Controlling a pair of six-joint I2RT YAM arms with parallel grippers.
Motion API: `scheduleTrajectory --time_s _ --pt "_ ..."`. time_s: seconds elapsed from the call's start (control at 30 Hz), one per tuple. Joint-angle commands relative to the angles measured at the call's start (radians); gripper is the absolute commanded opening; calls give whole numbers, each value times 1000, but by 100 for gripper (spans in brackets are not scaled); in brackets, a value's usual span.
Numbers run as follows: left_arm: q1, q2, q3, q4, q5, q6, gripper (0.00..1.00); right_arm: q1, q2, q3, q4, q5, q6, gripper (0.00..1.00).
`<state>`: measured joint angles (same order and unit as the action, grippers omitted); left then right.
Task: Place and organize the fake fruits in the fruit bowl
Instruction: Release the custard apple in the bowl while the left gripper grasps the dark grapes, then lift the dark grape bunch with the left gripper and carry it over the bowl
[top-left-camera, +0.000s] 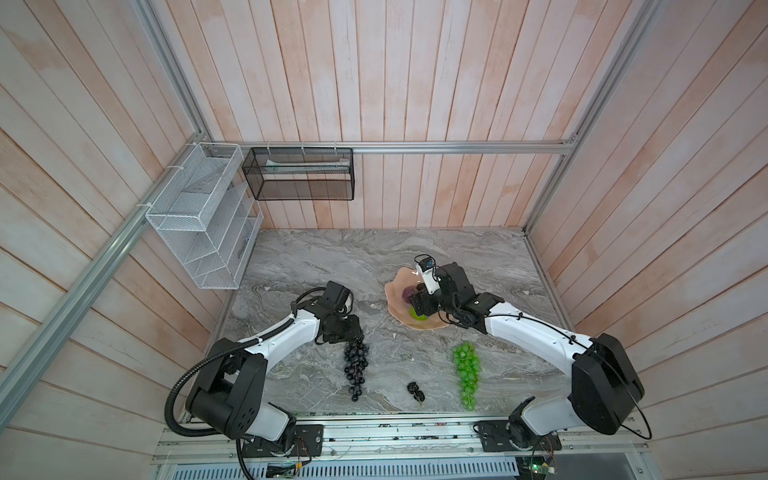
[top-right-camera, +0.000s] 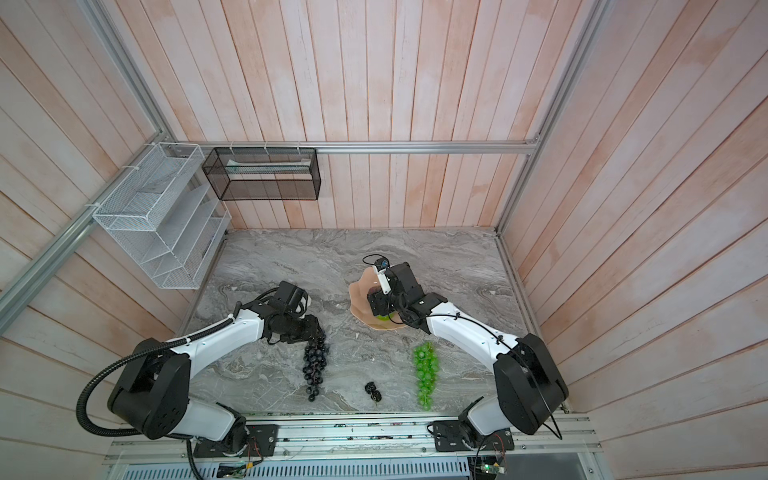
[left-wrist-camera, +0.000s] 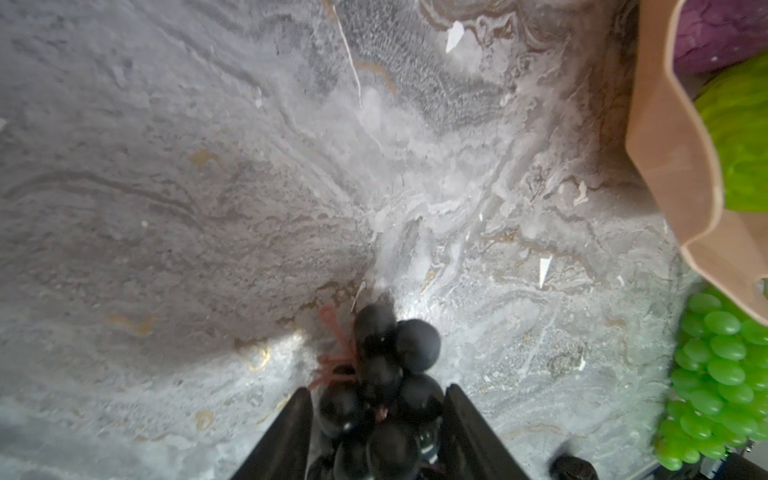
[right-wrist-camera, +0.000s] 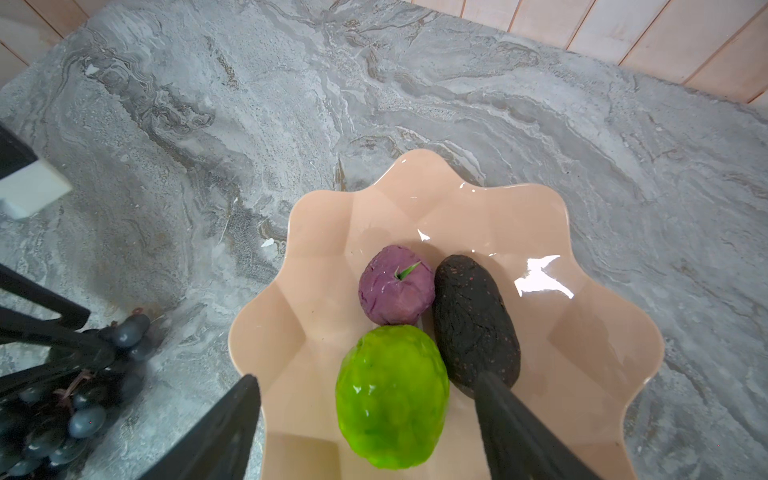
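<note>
**Three fruits in the bowl, three out on the marble**

Wide, shallow, glossy salmon-pink fruit bowl with a scalloped rim: sits on the grey veined marble tabletop, right of centre in the top left view, about central in the top right view. Holds a purple round plastic fruit, a dark bumpy oval fruit and a lime-green lumpy fruit, all three touching in a tight group.

Right gripper: hangs over the bowl, jaws spread wide either side of the lime-green fruit. Grips nothing.

Left gripper: straddles the stem end of a long black-purple plastic grape bunch, jaws partly closed and grapes filling the gap. Cannot tell whether pressed tight or only close. Bunch lies flat on the marble, left of the bowl and apart from it.

Long bright green plastic grape bunch: lies on the marble near the bowl's front edge, pointing toward the near side.

Tiny black plastic cluster: rests between the two bunches, close to the table's near edge.
</note>
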<state>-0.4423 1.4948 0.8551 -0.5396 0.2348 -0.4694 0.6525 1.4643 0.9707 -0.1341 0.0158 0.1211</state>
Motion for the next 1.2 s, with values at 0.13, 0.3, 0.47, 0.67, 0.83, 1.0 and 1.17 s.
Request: scheduleTrajectory --time_s 0.13,0.3,0.47,0.67,0.83,1.0,1.17 --pt "25 61 32 113 57 27 51 8 10 -24 29 -22 15 81" --pt "30 95 33 144 91 27 40 10 24 -26 40 -35 20 81" --pt "31 98 33 135 99 24 22 12 28 -28 44 -34 20 80" --pt "37 57 28 128 89 21 5 13 25 -31 53 -32 20 79" --pt "37 -1 19 125 94 23 0 17 21 -32 59 -30 25 79" --pt "37 -71 16 106 110 26 0 22 9 -43 68 -24 32 79" --pt "37 -106 17 61 90 29 2 27 4 -49 75 -22 34 79"
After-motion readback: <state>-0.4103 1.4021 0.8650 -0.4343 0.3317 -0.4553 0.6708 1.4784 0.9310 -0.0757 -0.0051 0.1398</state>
